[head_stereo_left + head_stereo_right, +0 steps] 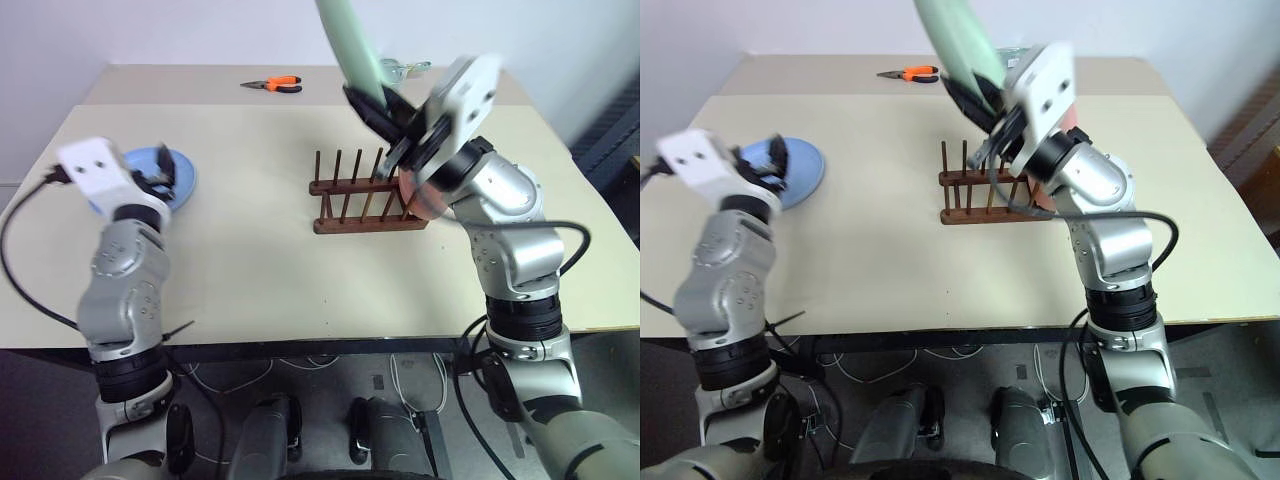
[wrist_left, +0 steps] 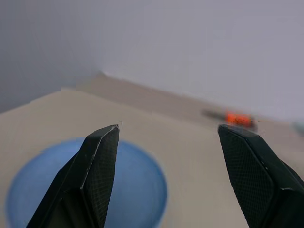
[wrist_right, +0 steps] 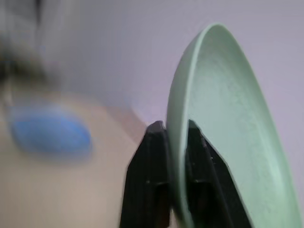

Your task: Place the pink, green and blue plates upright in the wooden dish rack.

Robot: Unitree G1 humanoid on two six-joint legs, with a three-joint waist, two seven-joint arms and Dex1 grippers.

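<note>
My right gripper (image 1: 378, 108) is shut on the rim of the pale green plate (image 1: 350, 45), holding it on edge in the air above the wooden dish rack (image 1: 360, 205). In the right wrist view the two fingers (image 3: 154, 142) pinch the green plate (image 3: 228, 118). The pink plate (image 1: 428, 200) stands at the rack's right end, mostly hidden behind my right arm. The blue plate (image 1: 182, 182) lies flat on the table at the left. My left gripper (image 2: 168, 128) hovers open just above the blue plate (image 2: 137, 190), nothing between its fingers.
Orange-handled pliers (image 1: 272, 85) lie at the back of the beige table (image 1: 250, 270). A small pale object (image 1: 405, 68) sits near the back edge behind the green plate. A black cable loops from my left gripper back to my left arm.
</note>
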